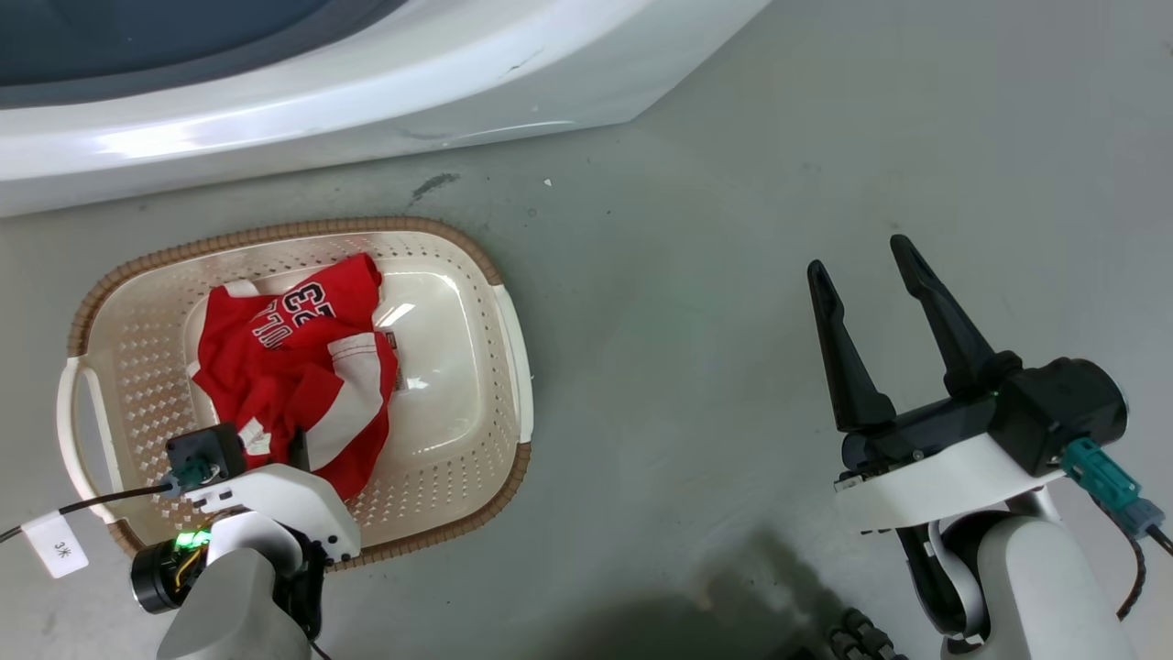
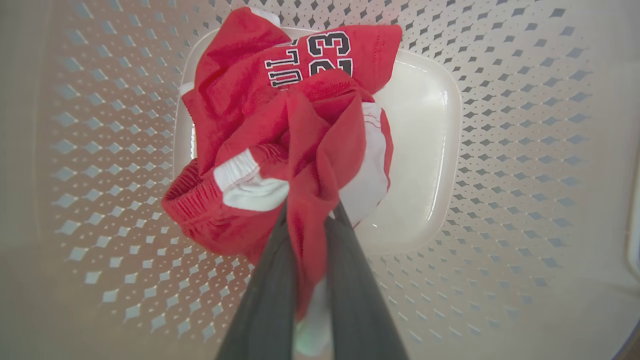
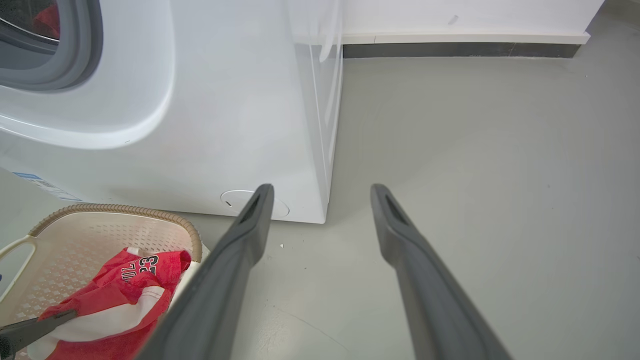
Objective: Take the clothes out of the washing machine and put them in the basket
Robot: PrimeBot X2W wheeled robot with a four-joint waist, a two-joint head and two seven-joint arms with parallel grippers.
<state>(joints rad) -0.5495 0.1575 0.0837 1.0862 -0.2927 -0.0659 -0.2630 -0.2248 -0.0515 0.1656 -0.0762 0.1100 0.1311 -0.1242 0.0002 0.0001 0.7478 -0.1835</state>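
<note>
Some clothes are gripped by the left pincer inside the basket; full opening is advised. The right pincer is splayed, empty.

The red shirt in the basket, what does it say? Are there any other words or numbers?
"23" and cut-off letters "UL": on the red jersey.
"3米": on the white tag hanging from the black cable.
Sticker low on the washing machine: too small to read.

White arm shells, long dark fingers, teal cable plugs, perhaps a green light.
</note>
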